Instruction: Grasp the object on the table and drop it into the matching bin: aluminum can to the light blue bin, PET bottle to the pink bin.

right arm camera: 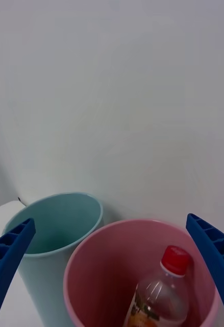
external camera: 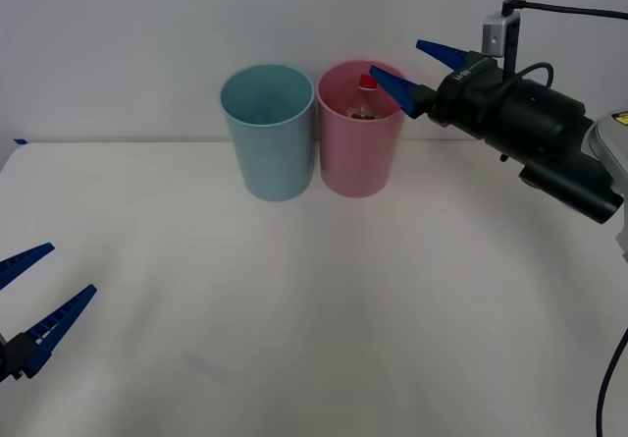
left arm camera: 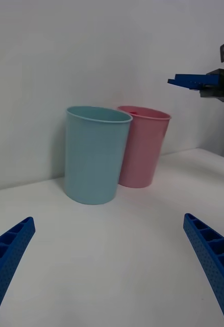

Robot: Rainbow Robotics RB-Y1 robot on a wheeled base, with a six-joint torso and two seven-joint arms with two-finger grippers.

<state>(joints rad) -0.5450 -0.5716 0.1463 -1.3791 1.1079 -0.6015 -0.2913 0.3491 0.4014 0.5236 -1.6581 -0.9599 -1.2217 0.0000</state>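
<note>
**Bottle in the pink bin, drop made**

Lower left of the front view, we see the left end effector idle, fingers apart, well above the surface. Centre: light blue bin, then the pink bin touching it, the PET bottle standing inside. Upper right, the right end effector hovers at the pink rim, fingers spread, empty. We judge only retreat remains: lift clear without clipping the rim.
</note>
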